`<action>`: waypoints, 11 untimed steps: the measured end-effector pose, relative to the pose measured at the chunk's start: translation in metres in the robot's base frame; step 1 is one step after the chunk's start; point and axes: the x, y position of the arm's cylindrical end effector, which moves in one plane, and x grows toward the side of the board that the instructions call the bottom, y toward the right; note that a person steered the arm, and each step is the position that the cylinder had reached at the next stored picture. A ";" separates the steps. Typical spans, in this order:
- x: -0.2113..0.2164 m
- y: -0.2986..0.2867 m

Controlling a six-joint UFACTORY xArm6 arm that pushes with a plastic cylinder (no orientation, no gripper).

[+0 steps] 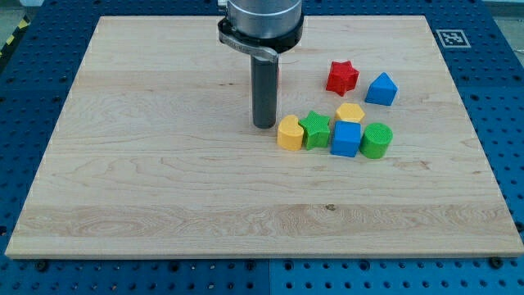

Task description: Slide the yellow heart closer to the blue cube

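Note:
The yellow heart (289, 133) lies near the board's middle, touching the left side of a green star-like block (315, 130). The blue cube (346, 138) sits just right of that green block, so the green block stands between heart and cube. My tip (264, 124) rests on the board just left of the yellow heart and slightly above it in the view, a small gap apart. The dark rod rises from it to the arm's grey head (260, 24) at the view's top.
A yellow hexagon-like block (350, 112) sits above the blue cube. A green cylinder (377, 140) touches the cube's right side. A red star (342, 78) and a blue house-shaped block (381, 89) lie further up and right. A tag marker (450, 38) sits at the top right.

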 end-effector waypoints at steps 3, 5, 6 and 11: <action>0.051 0.015; 0.064 0.041; 0.075 0.044; 0.064 0.048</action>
